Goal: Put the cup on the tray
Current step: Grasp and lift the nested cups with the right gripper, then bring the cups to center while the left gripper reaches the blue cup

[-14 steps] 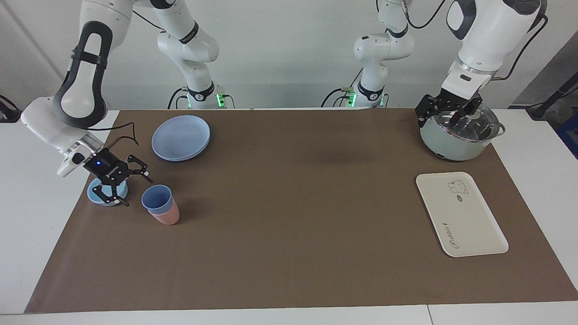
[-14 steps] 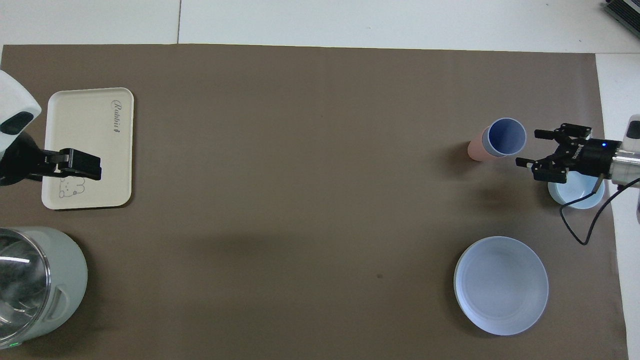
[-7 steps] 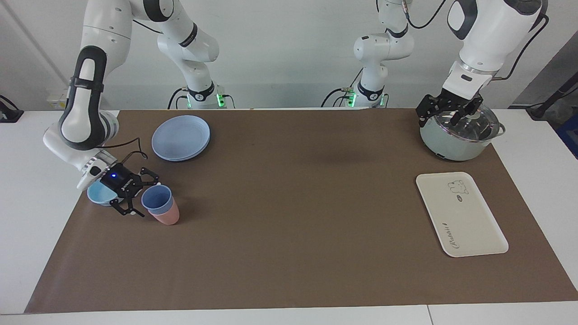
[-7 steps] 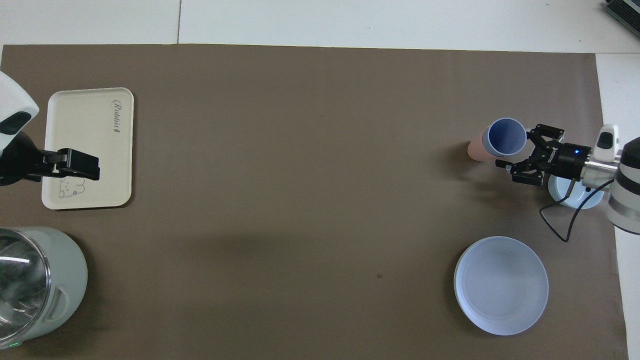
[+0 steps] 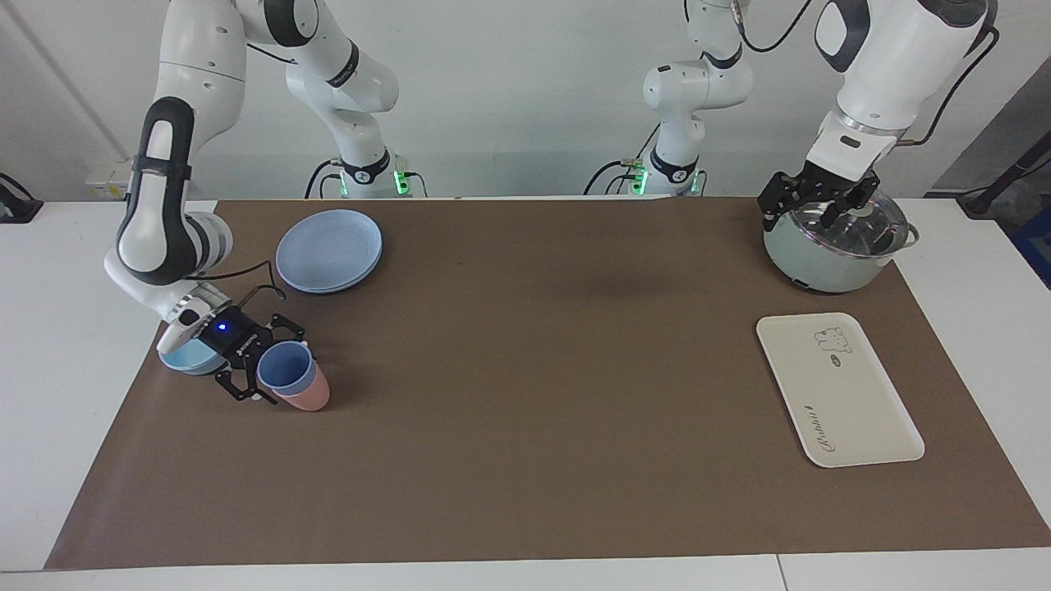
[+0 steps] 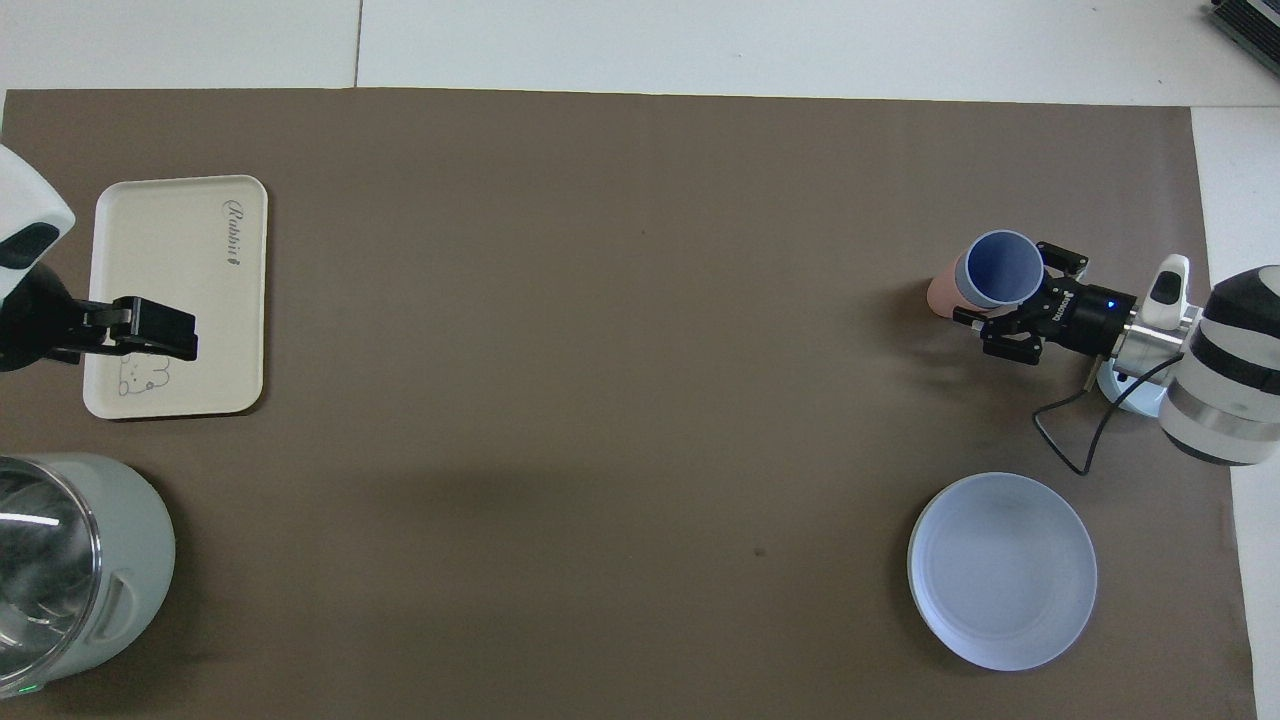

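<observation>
The right tool [image 5: 264,367], fingers spread, flanks the smooth, tapered blue plastic cup [image 5: 286,367], which is nested in a pink cup [image 5: 308,394] on the matte brown worktop [image 5: 534,369]. The flat cream tray [image 5: 837,390] with rounded corners lies well apart, just under the released left tool [image 5: 814,205].

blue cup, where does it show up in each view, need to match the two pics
Facing view: the blue cup stands nested in the pink cup at the right arm's end of the table, the open right gripper around it.
Overhead view: the blue cup is at mid-height by the picture's right edge.
Shared landmark: the round blue plate, nearer to the robots.
</observation>
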Controlling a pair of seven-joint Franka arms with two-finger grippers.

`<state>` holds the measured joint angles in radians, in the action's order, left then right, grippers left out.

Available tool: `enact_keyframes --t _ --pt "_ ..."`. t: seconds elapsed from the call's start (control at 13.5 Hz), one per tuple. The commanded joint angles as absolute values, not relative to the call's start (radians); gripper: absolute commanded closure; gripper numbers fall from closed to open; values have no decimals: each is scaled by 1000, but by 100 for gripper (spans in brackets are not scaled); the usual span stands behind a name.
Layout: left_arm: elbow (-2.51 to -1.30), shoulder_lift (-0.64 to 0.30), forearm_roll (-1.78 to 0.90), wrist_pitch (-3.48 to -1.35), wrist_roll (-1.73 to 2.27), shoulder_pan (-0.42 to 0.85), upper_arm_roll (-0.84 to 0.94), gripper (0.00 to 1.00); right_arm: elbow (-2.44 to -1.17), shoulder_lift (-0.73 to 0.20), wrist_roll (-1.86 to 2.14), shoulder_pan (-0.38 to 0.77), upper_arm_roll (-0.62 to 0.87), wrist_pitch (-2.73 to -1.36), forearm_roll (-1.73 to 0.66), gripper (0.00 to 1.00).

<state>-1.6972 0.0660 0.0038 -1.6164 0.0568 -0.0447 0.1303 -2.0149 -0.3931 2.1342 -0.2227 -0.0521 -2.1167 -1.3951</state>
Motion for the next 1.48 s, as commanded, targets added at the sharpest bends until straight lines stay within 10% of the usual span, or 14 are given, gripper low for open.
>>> enact_keyframes --t 0.0,0.22,0.89,1.41 --pt "-1721 91 -2 -1614 54 -51 130 0 -2025 -391 2169 -216 -49 -2117 -1433 16" --pt "-1721 91 -2 -1614 54 -49 130 0 -2025 -391 2158 -193 -49 -2126 -1468 100" --pt "-1776 100 -210 -1701 145 -43 132 0 -2006 -82 1617 -123 -44 -2125 -968 100" --pt "-1862 38 -532 -2110 526 161 137 0 -1953 40 1024 197 -41 -2131 -470 100"
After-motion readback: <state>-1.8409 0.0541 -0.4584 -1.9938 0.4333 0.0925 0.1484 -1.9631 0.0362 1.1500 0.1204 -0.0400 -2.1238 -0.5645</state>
